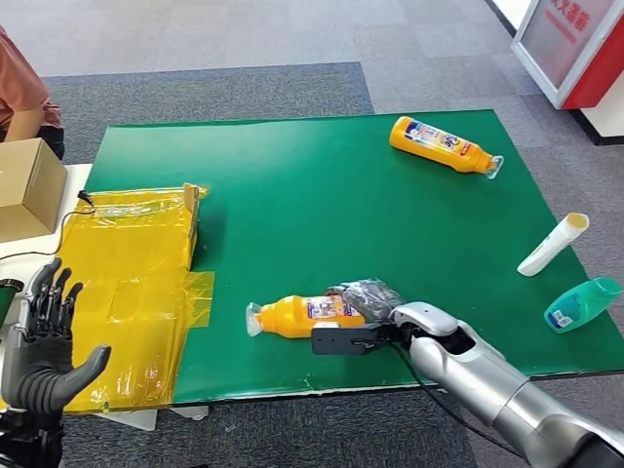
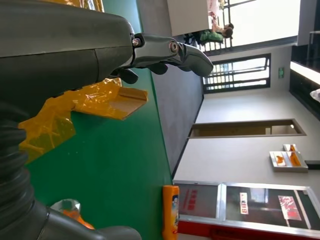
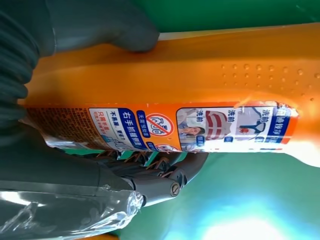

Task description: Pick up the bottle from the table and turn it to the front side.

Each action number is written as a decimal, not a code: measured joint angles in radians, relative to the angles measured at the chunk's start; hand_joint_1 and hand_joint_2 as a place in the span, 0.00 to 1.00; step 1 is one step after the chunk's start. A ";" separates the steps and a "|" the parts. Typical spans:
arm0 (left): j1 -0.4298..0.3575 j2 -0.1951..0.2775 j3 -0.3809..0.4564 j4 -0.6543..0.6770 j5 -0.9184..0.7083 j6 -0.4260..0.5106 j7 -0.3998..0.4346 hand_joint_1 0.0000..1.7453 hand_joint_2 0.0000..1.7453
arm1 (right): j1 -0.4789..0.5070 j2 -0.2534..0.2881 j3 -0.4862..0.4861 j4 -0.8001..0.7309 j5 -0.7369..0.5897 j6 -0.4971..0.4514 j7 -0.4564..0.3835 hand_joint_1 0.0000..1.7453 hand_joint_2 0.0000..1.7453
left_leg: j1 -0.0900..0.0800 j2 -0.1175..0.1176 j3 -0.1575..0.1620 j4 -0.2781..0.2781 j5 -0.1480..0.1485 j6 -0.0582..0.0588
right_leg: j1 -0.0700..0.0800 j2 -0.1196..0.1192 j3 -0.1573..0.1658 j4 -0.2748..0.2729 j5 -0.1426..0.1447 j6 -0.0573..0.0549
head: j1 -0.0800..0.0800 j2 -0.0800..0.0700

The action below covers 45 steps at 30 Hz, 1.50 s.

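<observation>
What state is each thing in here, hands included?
near orange bottle: lying on its side, gripped
right hand: closed around the near orange bottle
left hand: fingers spread, holding nothing
far orange bottle: lying flat, untouched
white tube: standing upright
teal bottle: standing upright
cardboard box: closed

An office-like test space. Grey carpet tiles [image 1: 243, 29] fill the upper frame behind a green-covered table [image 1: 309, 195]. A red-framed sign board [image 1: 570, 49] stands upper right.
</observation>
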 joint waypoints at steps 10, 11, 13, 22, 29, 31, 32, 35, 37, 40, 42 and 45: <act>-0.025 0.016 -0.006 0.012 0.040 0.008 -0.016 0.00 1.00 | 0.123 -0.019 -0.284 -0.130 -0.424 0.027 -0.203 1.00 1.00 | 0.000 0.000 0.000 0.000 0.000 0.000 | 0.000 0.000 0.000 0.000 0.000 0.000 | 0.000 0.000; -0.031 0.019 -0.010 0.013 0.046 0.011 -0.017 0.00 1.00 | 0.133 -0.015 -0.316 -0.144 -0.453 0.035 -0.218 1.00 1.00 | 0.000 0.000 0.000 0.000 0.000 0.000 | 0.000 0.000 0.000 0.000 0.000 0.000 | 0.000 0.000; -0.045 0.027 -0.017 0.014 0.057 0.016 -0.018 0.00 1.00 | 0.149 -0.005 -0.376 -0.169 -0.513 0.054 -0.243 1.00 1.00 | 0.000 0.000 0.000 0.000 0.000 0.000 | 0.000 0.000 0.000 0.000 0.000 0.000 | 0.000 0.000; -0.156 0.052 -0.062 0.053 0.207 -0.001 0.007 0.00 1.00 | 0.189 0.114 -0.598 -0.244 -0.811 0.156 -0.312 1.00 1.00 | 0.000 0.000 0.000 0.000 0.001 -0.001 | 0.000 0.000 0.000 0.000 0.001 0.000 | 0.000 0.000; -0.279 0.055 -0.147 0.156 0.358 -0.031 0.076 0.00 1.00 | 0.175 0.206 -0.628 -0.249 -0.843 0.162 -0.335 1.00 1.00 | 0.000 0.000 0.000 0.000 0.002 0.000 | 0.000 0.000 -0.001 0.000 0.001 0.000 | 0.000 0.000; -0.319 0.051 -0.180 0.190 0.385 -0.028 0.093 0.00 1.00 | 0.169 0.232 -0.627 -0.249 -0.836 0.157 -0.343 1.00 1.00 | 0.000 0.000 0.000 0.000 0.002 0.000 | 0.000 0.000 -0.001 0.000 0.002 0.000 | 0.000 0.000; -0.338 0.049 -0.195 0.206 0.395 -0.025 0.100 0.00 1.00 | 0.166 0.245 -0.626 -0.249 -0.827 0.149 -0.348 1.00 1.00 | 0.000 0.000 0.000 0.000 0.002 0.000 | 0.000 0.000 -0.001 0.000 0.002 0.000 | 0.000 0.000; -0.388 0.040 -0.240 0.246 0.433 -0.016 0.126 0.00 1.00 | 0.164 0.278 -0.618 -0.248 -0.771 0.105 -0.371 1.00 1.00 | 0.000 0.000 0.000 0.000 0.002 0.000 | 0.000 0.000 -0.001 0.000 0.002 0.000 | 0.000 0.000; -0.418 0.035 -0.269 0.267 0.456 -0.008 0.143 0.00 1.00 | 0.164 0.295 -0.606 -0.248 -0.724 0.072 -0.385 1.00 1.00 | 0.000 0.000 0.000 0.000 0.002 0.000 | 0.000 0.000 -0.001 0.000 0.002 0.000 | 0.000 0.000; -0.459 0.028 -0.313 0.292 0.461 0.014 0.161 0.00 1.00 | 0.164 0.311 -0.581 -0.245 -0.661 0.026 -0.400 1.00 1.00 | 0.000 0.000 0.000 0.000 0.002 0.000 | 0.000 0.000 -0.001 0.000 0.002 0.000 | 0.000 0.000; -0.480 0.023 -0.338 0.307 0.453 0.027 0.167 0.00 1.00 | 0.164 0.319 -0.565 -0.241 -0.636 0.007 -0.406 1.00 1.00 | 0.000 0.000 -0.001 0.000 0.002 0.000 | 0.000 0.000 -0.001 0.000 0.002 0.000 | 0.000 0.000; -0.503 0.018 -0.370 0.325 0.455 0.025 0.180 0.00 1.00 | 0.163 0.324 -0.548 -0.236 -0.595 -0.018 -0.415 1.00 1.00 | 0.000 0.000 -0.001 0.000 0.002 0.000 | 0.000 0.000 -0.001 0.000 0.002 0.000 | 0.000 0.000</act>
